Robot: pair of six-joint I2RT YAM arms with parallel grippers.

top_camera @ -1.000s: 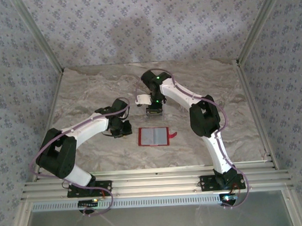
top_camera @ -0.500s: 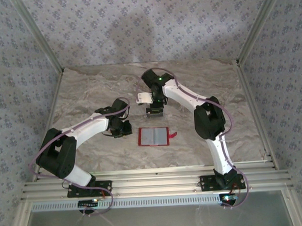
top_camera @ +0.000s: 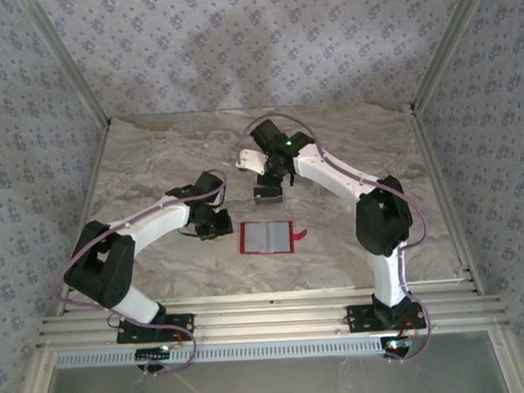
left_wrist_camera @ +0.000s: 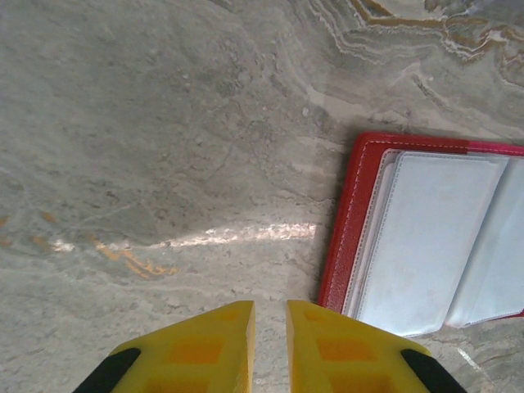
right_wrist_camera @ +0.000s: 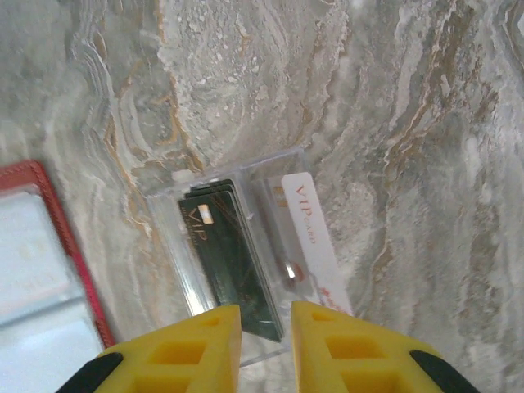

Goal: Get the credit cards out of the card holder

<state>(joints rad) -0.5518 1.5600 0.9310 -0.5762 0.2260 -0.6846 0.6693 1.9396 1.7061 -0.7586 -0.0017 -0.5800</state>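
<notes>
1. Enclosure walls (top_camera: 238, 50): pale wallpaper with a small repeating floral print, framed by slim metal corner posts.

2. Table (top_camera: 156, 158): flat slab with a grey-beige marble pattern, veined in ochre and white, with a slight sheen.

3. Left arm (top_camera: 150, 223) and right arm (top_camera: 348, 180): white shells with black joints, each trailing a looped lilac cable.

4. Card holder (top_camera: 266, 237): we record it lying open and flat at mid-table. It is rectangular, with a red stitched leather-like border and pale grey-white glossy pockets. A little red snap tab (top_camera: 300, 236) juts from its right edge.

5. Clear plastic tray (right_wrist_camera: 246, 168): a thin, transparent, rounded-corner rectangle on the table beyond the holder, just beside it and not touching.

6. Left gripper (left_wrist_camera: 269, 304): blocky yellow fingers with black bases. We note the jaws drawn close with a slim gap and nothing between them. It hangs over bare marble just off the holder's left edge.

7. Right gripper (right_wrist_camera: 266, 307): of the same make, jaws a little apart and empty, above the tray's far end.

8. Credit cards (right_wrist_camera: 225, 262): thin rectangles lying side by side on the tray. There is a dark stack lettered "VIP" with a gold chip, and a white card (right_wrist_camera: 307, 237) lettered "VIP CARD".
</notes>
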